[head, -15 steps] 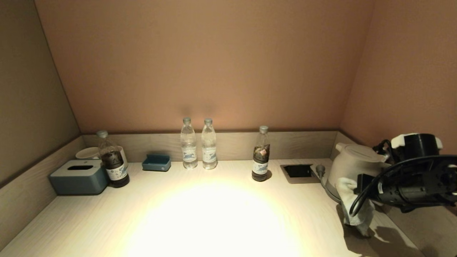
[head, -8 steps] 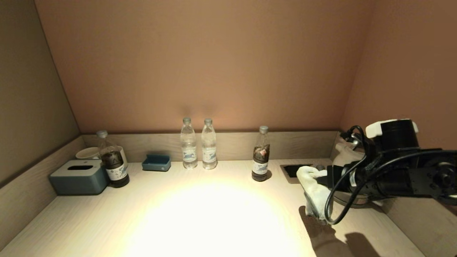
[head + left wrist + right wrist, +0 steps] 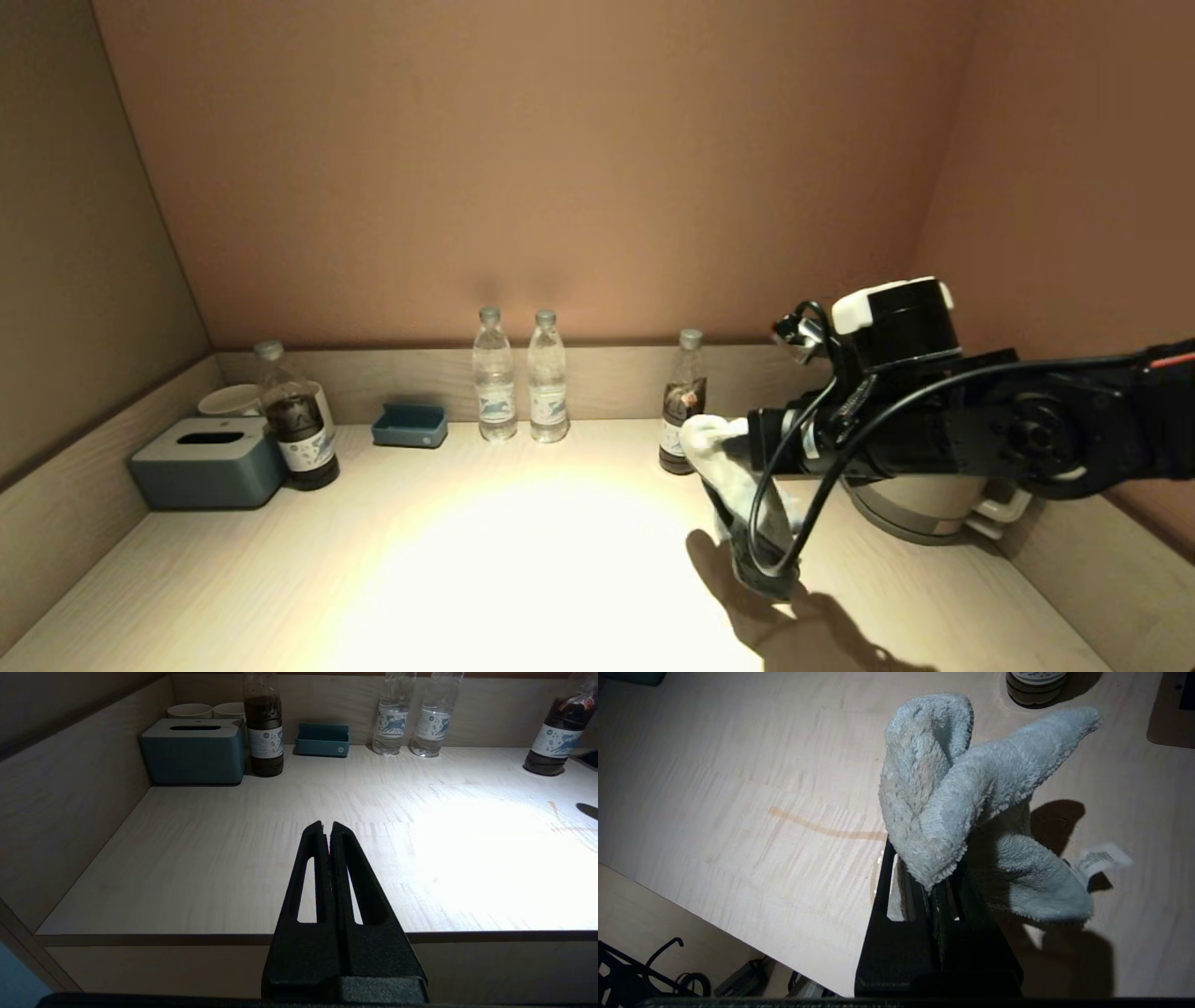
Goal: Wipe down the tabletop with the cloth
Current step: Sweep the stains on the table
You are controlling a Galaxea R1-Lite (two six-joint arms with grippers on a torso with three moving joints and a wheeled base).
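My right gripper [image 3: 733,448] is shut on a fluffy pale cloth [image 3: 724,471], which hangs from it above the right half of the light wooden tabletop [image 3: 523,560]. In the right wrist view the cloth [image 3: 952,802] bunches over the black fingers [image 3: 892,891], its tag dangling beside it. A thin brown streak [image 3: 817,826] lies on the tabletop [image 3: 714,788] below. My left gripper [image 3: 327,828] is shut and empty, held off the table's front edge at the left.
Along the back stand two clear water bottles [image 3: 518,378], a dark bottle [image 3: 681,406] just behind the cloth, another dark bottle [image 3: 294,420], a blue tissue box [image 3: 207,462], a small blue tray [image 3: 409,425], cups [image 3: 229,399]. A white kettle [image 3: 924,499] is at the right.
My right arm has swung leftward from the kettle toward the table's middle, carrying the hanging cloth with it. The left gripper has not moved.
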